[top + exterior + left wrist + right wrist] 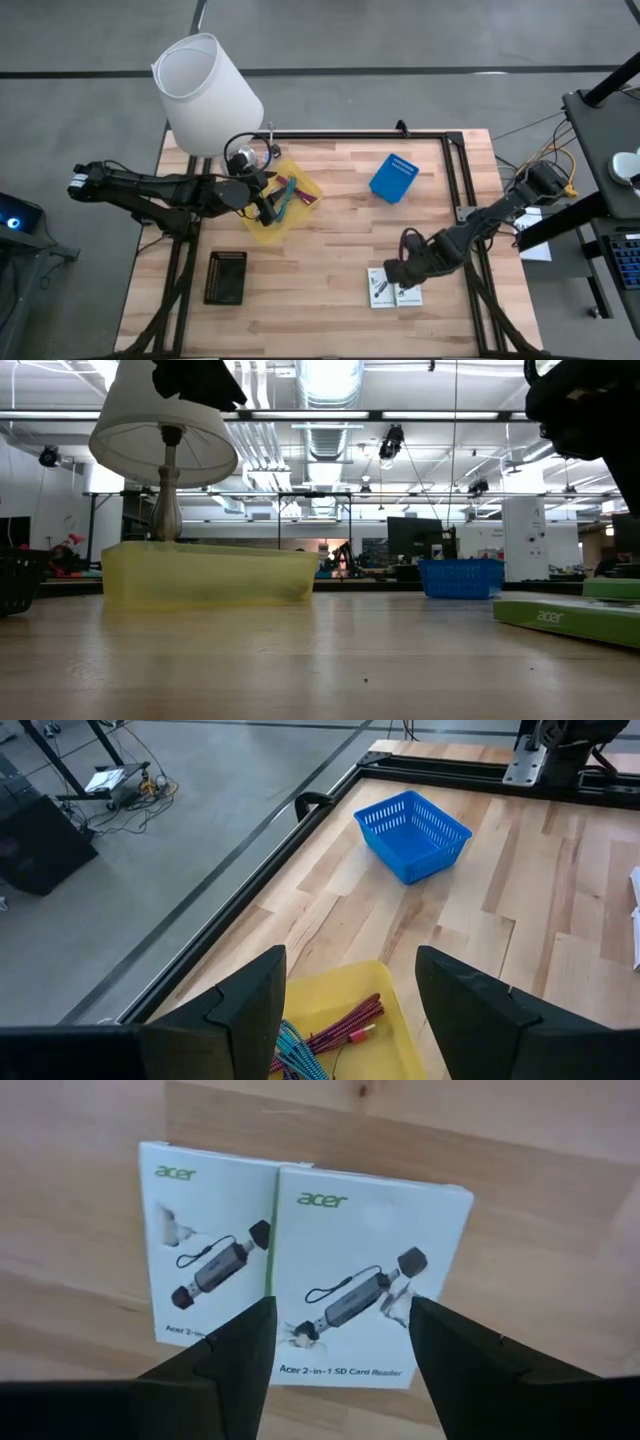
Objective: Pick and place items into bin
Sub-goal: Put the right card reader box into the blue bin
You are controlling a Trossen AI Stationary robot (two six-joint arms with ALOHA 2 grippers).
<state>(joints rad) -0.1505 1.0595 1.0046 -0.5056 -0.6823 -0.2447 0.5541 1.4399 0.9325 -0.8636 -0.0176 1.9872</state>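
**High view: both arms over their targets**

The high view showed a yellow bin (272, 215) near the lamp (205, 92), holding red and teal braided cables. The left gripper (262, 205) hung over that bin, its fingers (245, 1010) spread apart with nothing between them. Well away from the bin, toward the table's (330, 270) near edge, two white packets (392, 287) lay side by side, touching. The right gripper (400, 272) hovered just above them, fingers (235, 1355) parted and empty. A blue basket (393, 177) and a black basket (226, 277) sat apart from the bin.
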